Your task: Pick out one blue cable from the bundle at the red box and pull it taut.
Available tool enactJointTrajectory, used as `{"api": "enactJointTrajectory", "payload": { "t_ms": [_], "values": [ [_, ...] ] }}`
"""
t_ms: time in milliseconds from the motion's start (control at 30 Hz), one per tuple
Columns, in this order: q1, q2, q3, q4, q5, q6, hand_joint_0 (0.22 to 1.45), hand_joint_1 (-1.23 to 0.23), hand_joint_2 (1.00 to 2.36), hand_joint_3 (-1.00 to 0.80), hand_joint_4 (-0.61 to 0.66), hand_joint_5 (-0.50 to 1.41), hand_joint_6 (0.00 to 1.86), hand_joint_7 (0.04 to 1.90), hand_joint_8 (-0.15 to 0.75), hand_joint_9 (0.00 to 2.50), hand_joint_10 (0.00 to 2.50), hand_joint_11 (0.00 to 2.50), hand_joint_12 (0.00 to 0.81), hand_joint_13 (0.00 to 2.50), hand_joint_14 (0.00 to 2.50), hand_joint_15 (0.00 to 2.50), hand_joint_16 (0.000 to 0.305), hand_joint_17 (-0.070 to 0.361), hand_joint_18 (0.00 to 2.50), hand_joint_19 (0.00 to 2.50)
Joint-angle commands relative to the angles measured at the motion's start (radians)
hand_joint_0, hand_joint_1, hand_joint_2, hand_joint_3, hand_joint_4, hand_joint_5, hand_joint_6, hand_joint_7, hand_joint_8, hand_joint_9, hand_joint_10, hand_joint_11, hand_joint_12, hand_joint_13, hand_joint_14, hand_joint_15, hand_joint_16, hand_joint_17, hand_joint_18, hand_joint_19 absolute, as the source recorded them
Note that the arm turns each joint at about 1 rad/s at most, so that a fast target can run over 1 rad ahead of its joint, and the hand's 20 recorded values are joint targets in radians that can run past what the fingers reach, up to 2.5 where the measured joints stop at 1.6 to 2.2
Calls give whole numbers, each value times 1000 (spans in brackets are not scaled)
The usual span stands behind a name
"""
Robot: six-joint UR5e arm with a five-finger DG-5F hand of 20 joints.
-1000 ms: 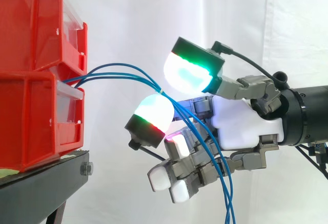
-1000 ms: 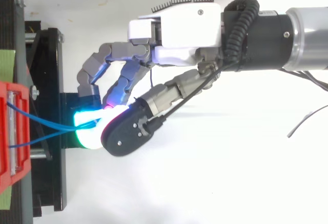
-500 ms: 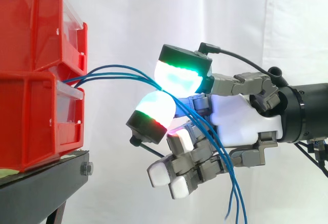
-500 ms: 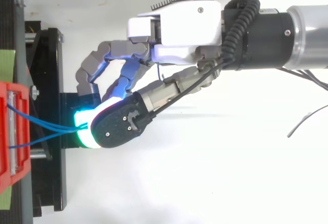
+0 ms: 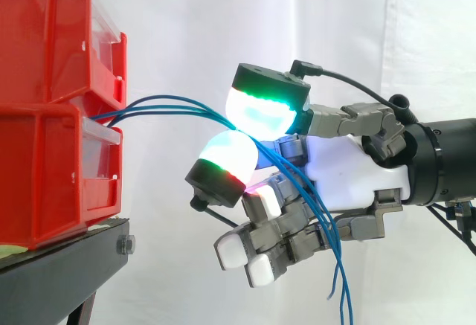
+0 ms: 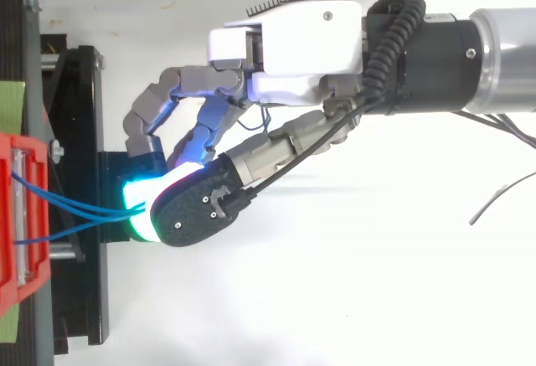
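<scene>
Several thin blue cables (image 5: 178,105) come out between the two stacked red bins (image 5: 44,161) at the left and arch to the right. My hand (image 5: 349,180) reaches in from the right. Its two big green-and-white glowing pads (image 5: 264,109) close on the cables from above and below, about a hand's width from the bins. Past the pinch, the cables drop in front of the palm and hang loose below it. The other fingers curl under. From above, the cables (image 6: 75,211) run from the red bin (image 6: 17,215) into the glowing pad under the hand (image 6: 293,48).
The bins rest on a black stand (image 5: 59,265) at the left, which also appears in the top view (image 6: 84,131). A white curtain hangs behind. There is open space below the hand and to its left.
The upper glowing pad has come down and left onto the cables, meeting the lower pad. The hanging cable ends have swung slightly. The bins have not moved.
</scene>
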Motion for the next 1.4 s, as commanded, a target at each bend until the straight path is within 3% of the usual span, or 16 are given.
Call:
{"api": "enactJointTrajectory", "payload": {
  "t_ms": [0, 267, 400, 667, 1367],
  "values": [
    [0, 0, 3, 0, 0, 0, 679, -822, 1023, -206, -99, -132, 949, 1098, 238, 1047, 26, 649, 300, 812, 15, 329, 37, 83, 646, 524],
    [0, 0, 3, 0, 0, 0, 750, -826, 1015, -328, -121, -141, 965, 1125, 240, 1056, 25, 653, 294, 831, 15, 340, 36, 82, 664, 518],
    [0, 0, 3, 0, 0, 0, 776, -830, 1011, -381, -195, -137, 970, 1203, 229, 1079, 25, 651, 295, 853, 15, 346, 36, 80, 663, 532],
    [0, 0, 3, 0, 0, 0, 760, -798, 1000, -500, -243, -143, 980, 1176, 220, 1077, 25, 663, 291, 863, 16, 348, 35, 80, 687, 508],
    [-4, 0, 3, -5, -2, 2, 665, -778, 1000, -500, -115, -127, 968, 1071, 225, 1122, 27, 661, 297, 874, 16, 354, 35, 79, 685, 528]
  ]
}}
